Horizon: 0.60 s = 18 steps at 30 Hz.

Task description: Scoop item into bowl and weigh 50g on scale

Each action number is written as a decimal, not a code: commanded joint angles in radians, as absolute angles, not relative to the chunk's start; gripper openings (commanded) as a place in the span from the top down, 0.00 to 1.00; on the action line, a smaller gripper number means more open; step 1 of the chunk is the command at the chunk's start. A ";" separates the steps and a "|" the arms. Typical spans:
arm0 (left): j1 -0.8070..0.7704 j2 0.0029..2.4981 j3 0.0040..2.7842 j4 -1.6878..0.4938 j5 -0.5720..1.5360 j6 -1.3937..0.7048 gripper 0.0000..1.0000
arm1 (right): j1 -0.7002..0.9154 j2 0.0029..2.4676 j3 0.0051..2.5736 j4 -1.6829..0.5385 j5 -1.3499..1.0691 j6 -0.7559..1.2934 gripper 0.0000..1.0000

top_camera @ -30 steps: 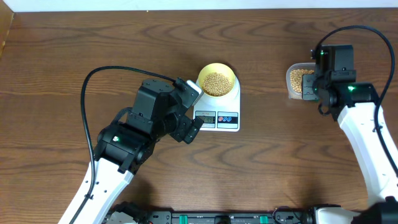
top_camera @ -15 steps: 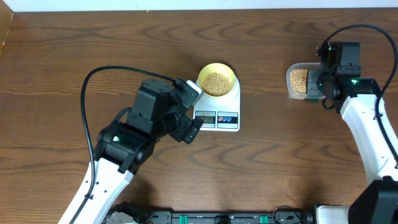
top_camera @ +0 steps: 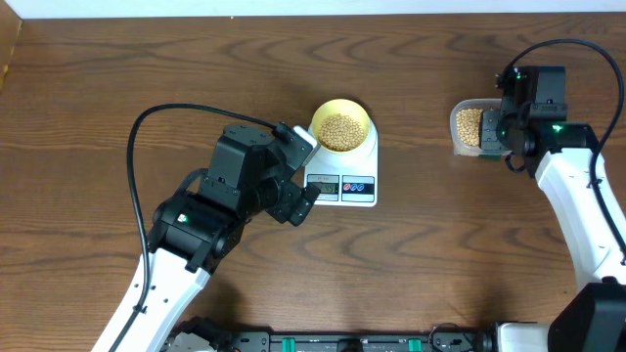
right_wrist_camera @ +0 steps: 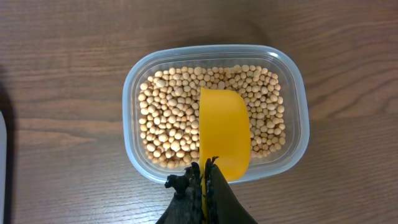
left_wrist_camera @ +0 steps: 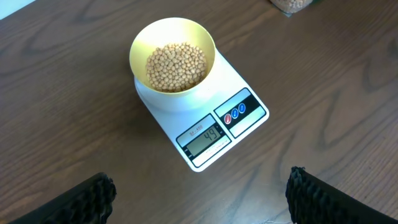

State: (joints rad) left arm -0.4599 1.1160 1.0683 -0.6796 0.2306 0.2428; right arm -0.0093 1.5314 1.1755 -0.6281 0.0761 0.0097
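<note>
Two pincers | right pincer (right_wrist_camera: 204,171) clenched on empty-looking yellow scoop (right_wrist_camera: 224,134) over clear tub (right_wrist_camera: 134,81), frame centre | left pincer (left_wrist_camera: 199,194) released, bottom edge, apart from scale (left_wrist_camera: 239,78) | bowl (left_wrist_camera: 140,46) of beans (left_wrist_camera: 176,65) on scale, upper centre | display (left_wrist_camera: 205,135) apparently 49: small top-up likely left

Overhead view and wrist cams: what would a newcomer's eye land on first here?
The pale-yellow bowl, holding tan beans, sits on the white scale at mid-table. Next, at the far right, the right pincer is shut on a yellow scoop poised over a clear tub of more beans. The left pincer gapes open just in front of the scale.
</note>
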 commanded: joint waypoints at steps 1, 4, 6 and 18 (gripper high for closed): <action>-0.455 1.105 1.073 -0.679 0.228 0.242 0.10 | -0.014 1.532 1.174 -0.627 0.062 -0.001 0.99; -0.455 1.105 1.073 -0.679 0.228 0.242 0.10 | -0.014 1.532 1.174 -0.627 0.031 -0.001 0.99; -0.455 1.105 1.073 -0.679 0.228 0.242 0.10 | -0.014 1.532 1.174 -0.627 0.030 -0.001 0.99; -0.455 1.105 1.073 -0.679 0.228 0.242 0.10 | -0.014 1.532 1.174 -0.628 0.030 -0.002 0.99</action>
State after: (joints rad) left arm -0.4599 1.1160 1.0683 -0.6796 0.2306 0.2428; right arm -0.0093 1.5314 1.1755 -0.6285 0.0364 0.0097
